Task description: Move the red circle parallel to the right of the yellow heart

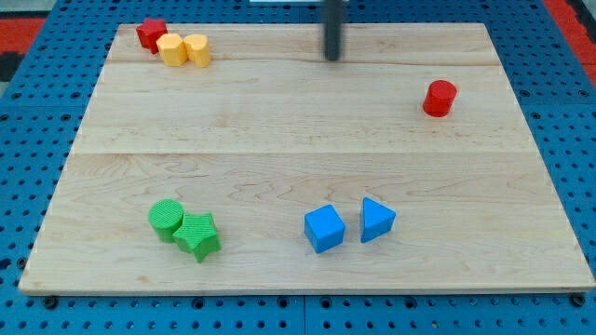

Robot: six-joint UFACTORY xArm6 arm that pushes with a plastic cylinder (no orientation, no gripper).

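The red circle [440, 98] stands alone on the wooden board near the view's right edge, in the upper part. The yellow heart [197, 49] sits at the view's top left, touching a yellow block [171, 48] on its left; I cannot tell which of the two yellow blocks is the heart with certainty. My tip [332, 57] is at the view's top centre, left of and above the red circle, well apart from it and from the yellow blocks.
A red block [151, 34] touches the yellow pair at the top left corner. A green cylinder [167, 219] and green star-like block [197, 234] sit at the bottom left. A blue cube [324, 228] and blue triangle [376, 220] sit at the bottom centre.
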